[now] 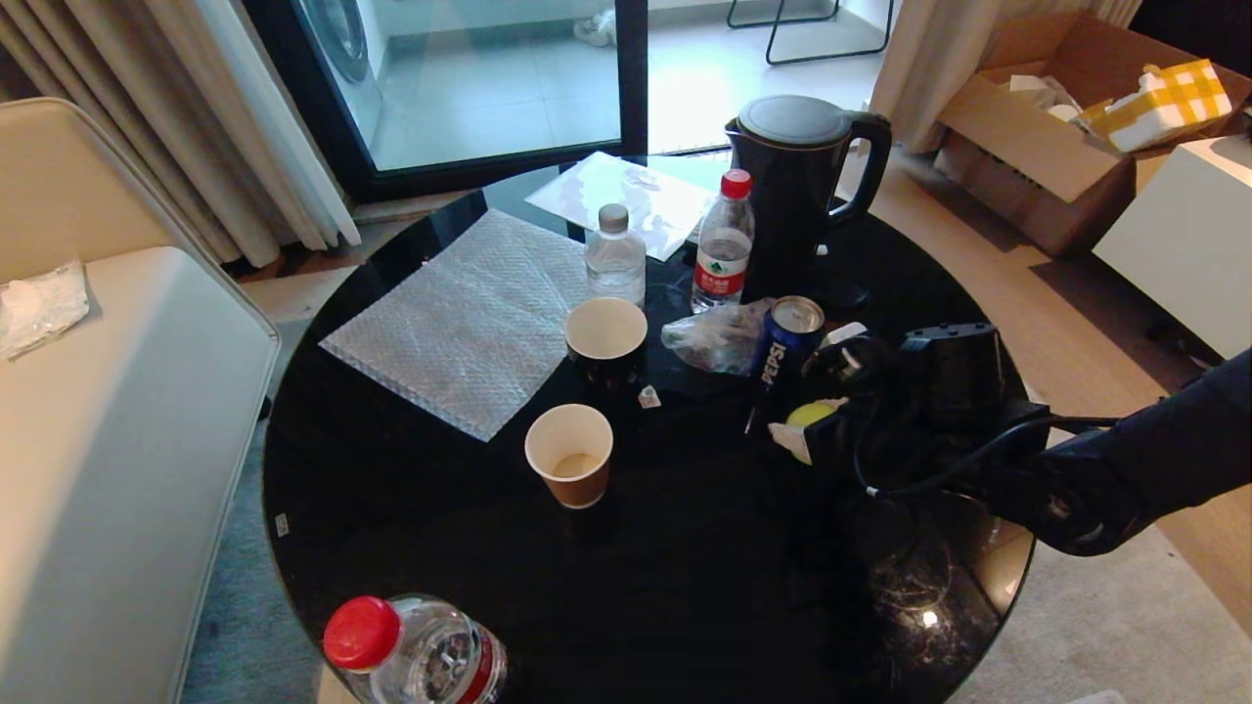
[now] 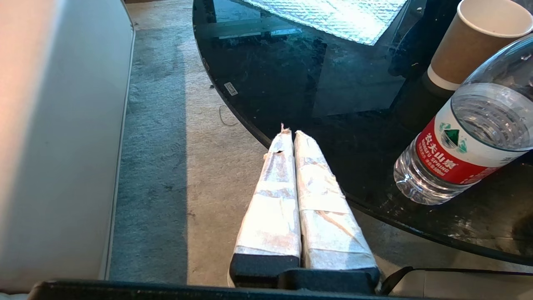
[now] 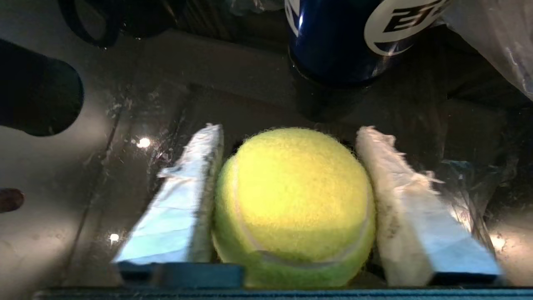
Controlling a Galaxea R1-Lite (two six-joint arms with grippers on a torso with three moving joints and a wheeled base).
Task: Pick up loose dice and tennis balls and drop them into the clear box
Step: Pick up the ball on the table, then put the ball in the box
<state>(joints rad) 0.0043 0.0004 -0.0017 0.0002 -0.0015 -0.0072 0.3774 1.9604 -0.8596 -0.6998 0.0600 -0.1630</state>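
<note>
round black glass table [image 1: 411, 508], crowded with drinkware that hems in the target. black electric kettle [image 1: 797, 196] at about one o'clock on the tabletop, well clear of the work. bubble-wrap sheet [image 1: 469, 323] lying flat toward ten o'clock. near-edge water bottle [image 2: 466, 141] at six o'clock, upright by the rim. pepsi can [image 1: 785, 350] standing near three o'clock, just beyond the ball, which likely explains the approach from the four o'clock side rather than over the can. two paper cups [image 1: 570, 455] near centre, apart from the action. tennis ball [image 3: 293, 206] resting on the glass at about three o'clock, between the padded fingers [image 3: 183, 208] of the right gripper [image 1: 808, 428]; both pads against or nearly against the felt, so clamped on it or just short of that. left gripper [image 2: 290, 134] parked off the table edge near seven o'clock, pads pressed together, holding nothing. no clear box and no dice in any view; drop-off spot cannot be told.
</note>
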